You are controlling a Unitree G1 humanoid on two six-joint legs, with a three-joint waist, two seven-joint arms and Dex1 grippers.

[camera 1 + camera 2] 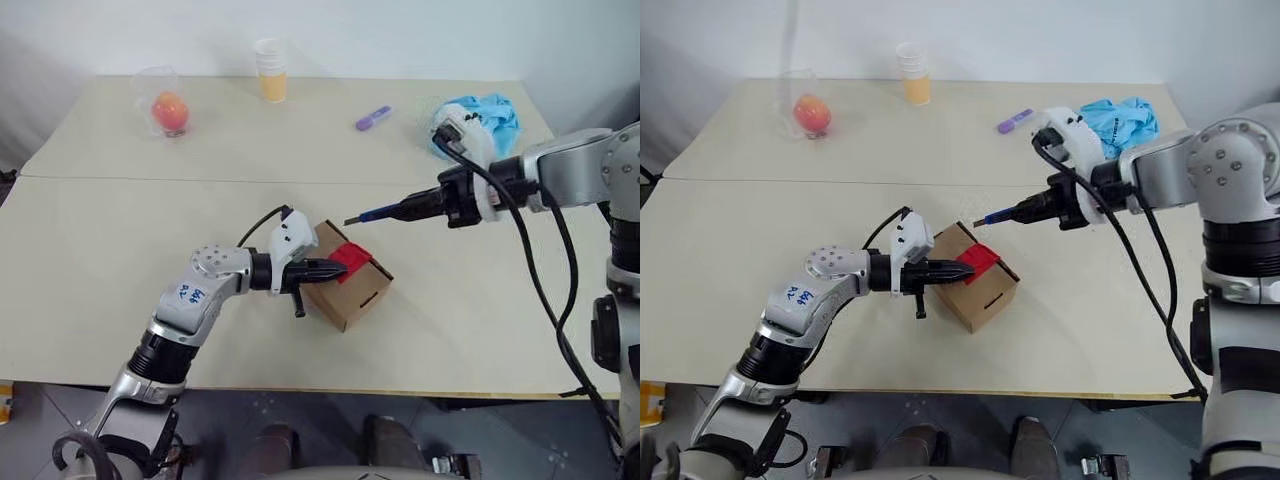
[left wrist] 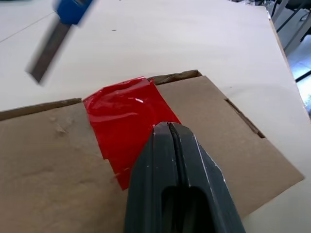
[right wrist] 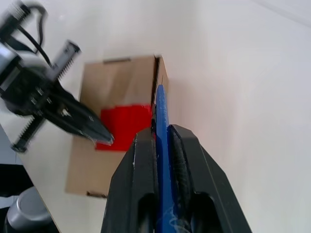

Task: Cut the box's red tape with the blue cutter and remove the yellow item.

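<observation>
The box [image 1: 352,292], a small brown carton, sits near the table's front, its flaps closed under the red tape [image 1: 353,256]. My left gripper [image 1: 336,268] is shut, its tips lying over the near edge of the red tape [image 2: 121,114] with nothing seen pinched between them. My right gripper [image 1: 408,210] is shut on the blue cutter [image 1: 376,214]. The cutter hangs above and just right of the box, its blade tip [image 2: 47,52] pointing at the box's far edge. The yellow item is hidden.
At the back of the table stand an orange-red fruit in clear plastic [image 1: 169,110] and a stack of white and orange cups [image 1: 271,72]. A purple marker [image 1: 373,118] and a blue cloth [image 1: 482,120] lie at the back right.
</observation>
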